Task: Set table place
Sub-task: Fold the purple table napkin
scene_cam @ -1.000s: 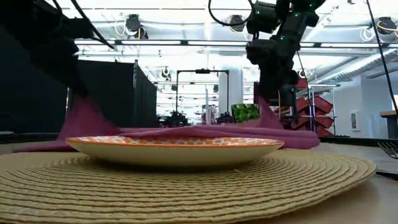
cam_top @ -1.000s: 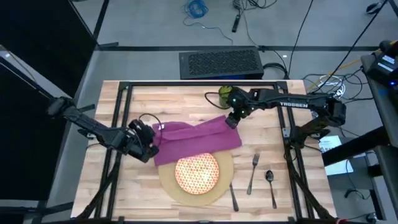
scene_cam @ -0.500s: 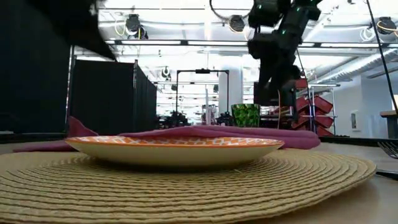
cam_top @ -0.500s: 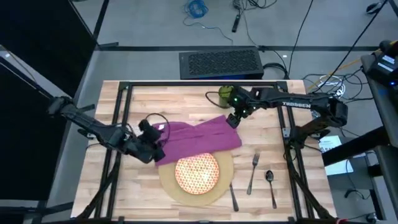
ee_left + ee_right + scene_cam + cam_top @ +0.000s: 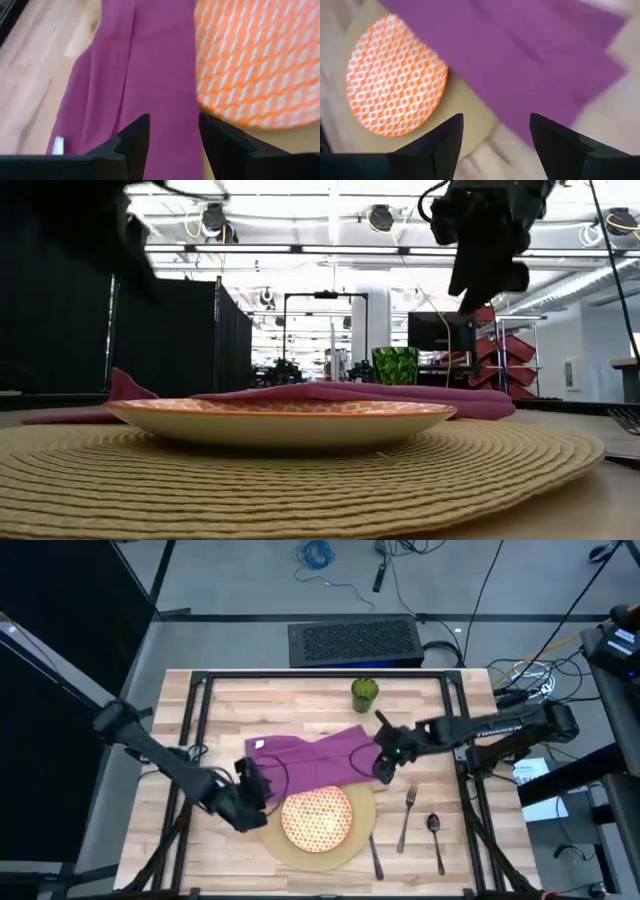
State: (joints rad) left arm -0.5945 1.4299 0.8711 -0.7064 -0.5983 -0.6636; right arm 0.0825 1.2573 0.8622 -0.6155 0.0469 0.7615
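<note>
Wrist views show you both grippers, left gripper [image 5: 170, 142] and right gripper [image 5: 495, 145], spread and empty above one purple napkin [image 5: 312, 758], beside one plate [image 5: 317, 817].

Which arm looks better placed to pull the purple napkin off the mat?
Probably the right: the right gripper, jaws open, hovers over the napkin's corner on the mat. The left gripper is beside the plate.

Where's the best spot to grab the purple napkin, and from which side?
Probably the napkin's right corner, coming from above with the right gripper, which hovers open there. The cloth lies flat, partly on the mat, so a top-down pinch at a free corner suits it.
</note>
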